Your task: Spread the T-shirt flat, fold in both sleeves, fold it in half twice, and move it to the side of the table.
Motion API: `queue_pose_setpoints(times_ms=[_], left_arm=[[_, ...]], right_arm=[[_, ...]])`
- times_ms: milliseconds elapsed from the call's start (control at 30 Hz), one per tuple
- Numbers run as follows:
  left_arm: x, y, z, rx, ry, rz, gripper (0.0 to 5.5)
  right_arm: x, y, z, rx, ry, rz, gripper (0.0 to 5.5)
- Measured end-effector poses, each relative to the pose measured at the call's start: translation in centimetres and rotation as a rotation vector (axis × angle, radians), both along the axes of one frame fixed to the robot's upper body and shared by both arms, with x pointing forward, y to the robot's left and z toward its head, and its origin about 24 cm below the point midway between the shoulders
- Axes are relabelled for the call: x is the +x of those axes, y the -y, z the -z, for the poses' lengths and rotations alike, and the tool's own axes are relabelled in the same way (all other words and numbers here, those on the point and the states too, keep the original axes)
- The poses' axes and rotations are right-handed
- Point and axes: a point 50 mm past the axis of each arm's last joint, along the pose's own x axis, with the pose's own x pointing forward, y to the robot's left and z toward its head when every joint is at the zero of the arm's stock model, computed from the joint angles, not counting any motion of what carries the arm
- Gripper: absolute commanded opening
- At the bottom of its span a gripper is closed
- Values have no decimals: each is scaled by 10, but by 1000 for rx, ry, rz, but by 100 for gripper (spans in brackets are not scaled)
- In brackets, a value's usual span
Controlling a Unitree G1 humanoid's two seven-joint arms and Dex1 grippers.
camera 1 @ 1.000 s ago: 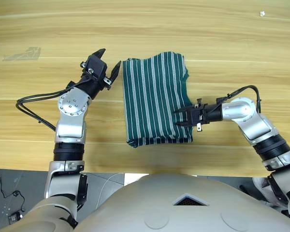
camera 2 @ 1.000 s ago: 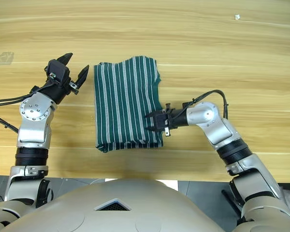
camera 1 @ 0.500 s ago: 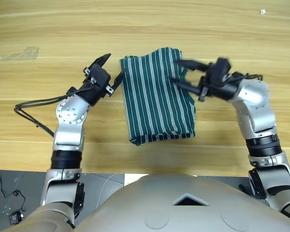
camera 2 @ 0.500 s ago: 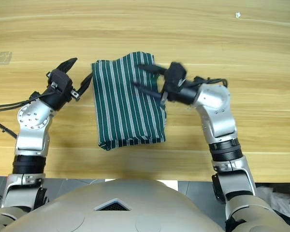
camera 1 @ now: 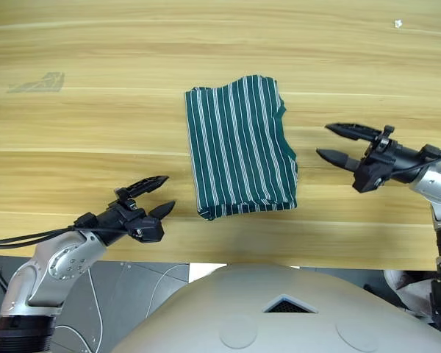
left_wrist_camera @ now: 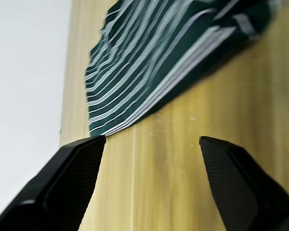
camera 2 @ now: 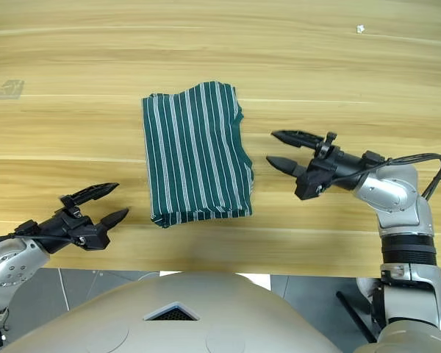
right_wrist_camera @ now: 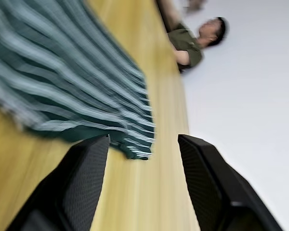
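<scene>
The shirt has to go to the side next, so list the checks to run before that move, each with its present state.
1. T-shirt folded into a compact rectangle: ok.
2. Left gripper open, apart from the cloth, near the front edge of the table: ok.
3. Right gripper open, beside the shirt's right edge, not touching: ok.
4. Shirt gripped for the move: not ok, neither gripper holds it.
5. Shirt at the table's side: not ok, it lies mid-table.
6. Lower layers lying even: cannot tell.
</scene>
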Motion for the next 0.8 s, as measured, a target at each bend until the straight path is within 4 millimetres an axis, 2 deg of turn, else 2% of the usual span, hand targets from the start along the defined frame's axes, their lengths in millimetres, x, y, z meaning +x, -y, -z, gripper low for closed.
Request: queue_pose_setpoints(times_ms=[100, 233, 433, 633, 800], left_arm=[[-1, 9, 3, -2, -25, 53, 361], [8, 21, 8, -40, -14, 84, 361], [18, 35, 15, -47, -22, 160, 361], [13, 42, 16, -52, -63, 226, 361], [10, 43, 16, -40, -106, 262, 279]], right_arm=[[-10, 0, 22, -100, -66, -71, 264], [-19, -7, 38, -122, -129, -121, 264], [-24, -23, 45, -81, -170, -186, 264], [-25, -38, 48, -48, -201, -229, 264], [-27, -42, 51, -41, -230, -229, 174]])
